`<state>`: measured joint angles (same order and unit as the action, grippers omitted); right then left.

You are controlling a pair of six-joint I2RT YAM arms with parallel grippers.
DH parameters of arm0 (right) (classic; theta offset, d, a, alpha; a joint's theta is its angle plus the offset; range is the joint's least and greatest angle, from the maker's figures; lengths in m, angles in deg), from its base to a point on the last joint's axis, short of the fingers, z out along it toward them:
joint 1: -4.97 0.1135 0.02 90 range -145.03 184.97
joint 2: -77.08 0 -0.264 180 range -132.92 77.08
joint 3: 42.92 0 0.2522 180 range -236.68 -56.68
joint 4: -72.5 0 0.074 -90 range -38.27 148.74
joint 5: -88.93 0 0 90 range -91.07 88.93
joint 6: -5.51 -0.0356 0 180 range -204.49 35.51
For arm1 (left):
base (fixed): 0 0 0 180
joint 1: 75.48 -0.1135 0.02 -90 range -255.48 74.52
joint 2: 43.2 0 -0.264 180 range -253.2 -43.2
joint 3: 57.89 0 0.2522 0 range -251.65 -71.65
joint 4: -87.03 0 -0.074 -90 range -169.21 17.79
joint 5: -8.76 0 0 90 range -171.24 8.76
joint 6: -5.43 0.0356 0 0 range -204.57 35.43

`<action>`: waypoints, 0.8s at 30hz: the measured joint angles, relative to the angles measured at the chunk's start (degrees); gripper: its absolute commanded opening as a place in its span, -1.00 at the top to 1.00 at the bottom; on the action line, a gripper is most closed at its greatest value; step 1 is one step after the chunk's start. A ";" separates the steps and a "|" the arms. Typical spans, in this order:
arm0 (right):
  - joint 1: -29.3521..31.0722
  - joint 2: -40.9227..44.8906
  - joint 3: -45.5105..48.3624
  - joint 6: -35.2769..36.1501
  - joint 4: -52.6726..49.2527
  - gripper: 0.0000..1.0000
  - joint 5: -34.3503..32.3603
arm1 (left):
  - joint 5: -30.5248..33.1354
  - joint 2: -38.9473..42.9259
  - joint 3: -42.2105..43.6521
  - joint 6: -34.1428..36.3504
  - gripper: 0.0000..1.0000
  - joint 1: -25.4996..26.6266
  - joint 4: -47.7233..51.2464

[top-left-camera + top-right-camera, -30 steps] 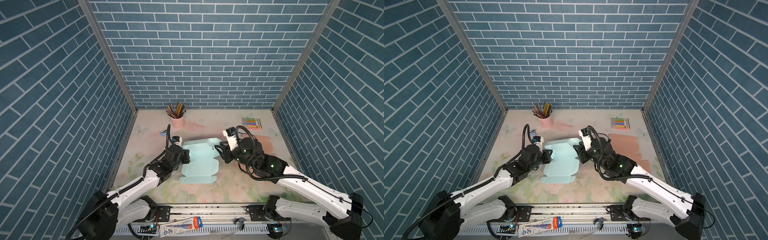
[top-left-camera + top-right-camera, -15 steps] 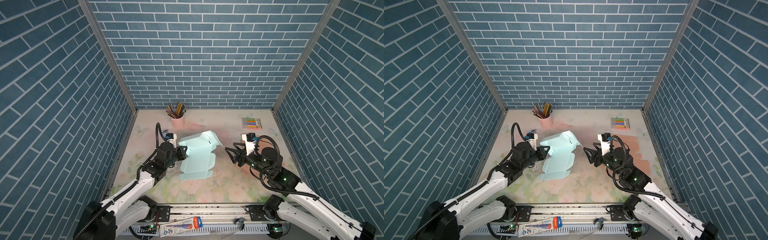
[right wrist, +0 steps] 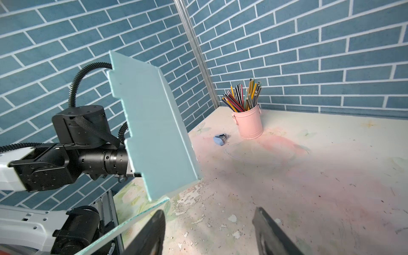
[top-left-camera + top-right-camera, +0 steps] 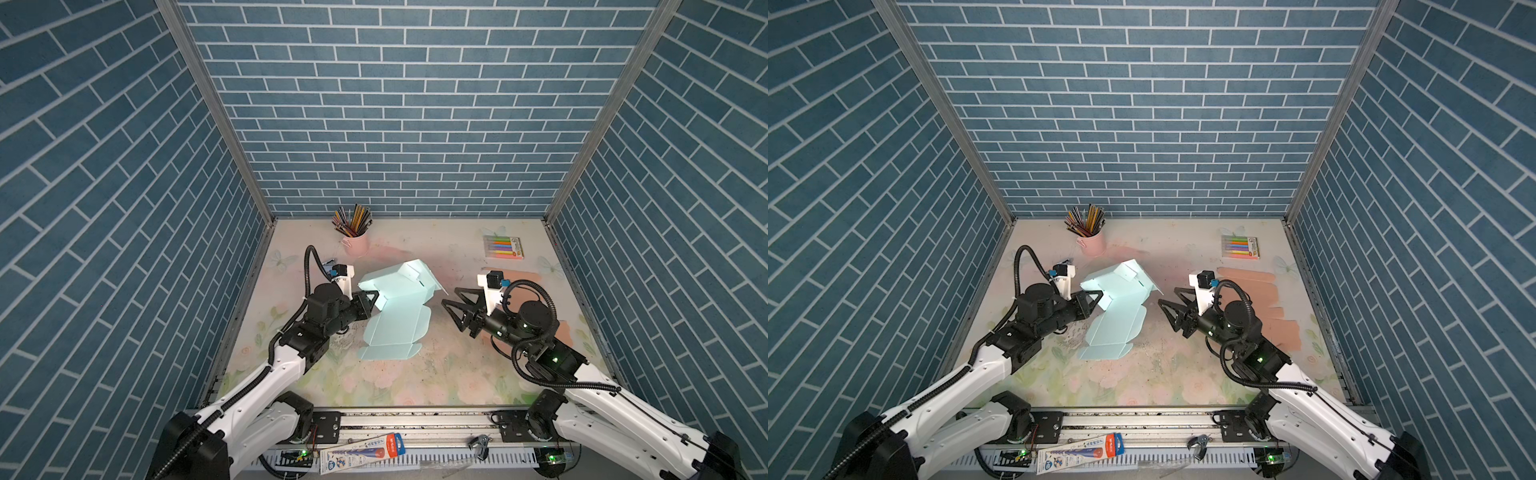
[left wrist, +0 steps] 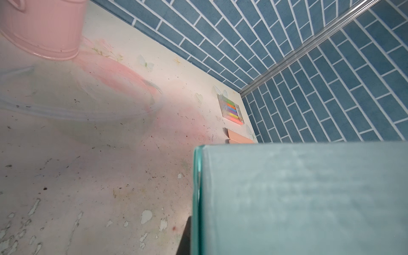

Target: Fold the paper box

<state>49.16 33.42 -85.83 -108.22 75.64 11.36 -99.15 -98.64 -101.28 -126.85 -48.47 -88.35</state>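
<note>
Blue brick walls (image 4: 395, 124) close in a floral worktop (image 4: 457, 365), and we find the pale blue paper box (image 4: 392, 309) a little left of its centre, its far half lifted and tilted. The left end effector (image 4: 372, 300) is clamped on the box's left edge. The right end effector (image 4: 449, 296) hangs just beside the box's right side, jaws spread and holding nothing, while a pink pencil cup (image 4: 356, 248) stands near the back edge.

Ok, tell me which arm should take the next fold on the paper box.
Probably the right. The right gripper is open, empty, facing the raised part of the paper box without touching. The left gripper is shut on its edge, holding it up.
</note>
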 measured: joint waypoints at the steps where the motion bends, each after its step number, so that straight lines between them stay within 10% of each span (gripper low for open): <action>1: 0.00 -0.50 0.00 -0.04 1.05 -0.27 0.39 | -0.28 -0.02 0.00 0.02 0.84 0.00 -0.17; 24: 0.00 -8.83 -0.07 -2.03 12.17 -0.17 3.72 | -4.09 -0.07 -0.02 0.00 0.82 -0.04 -2.32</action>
<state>49.16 24.59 -85.89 -110.25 87.82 15.08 -103.23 -98.71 -101.30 -126.85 -48.52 -90.67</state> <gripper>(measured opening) 0.589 0.094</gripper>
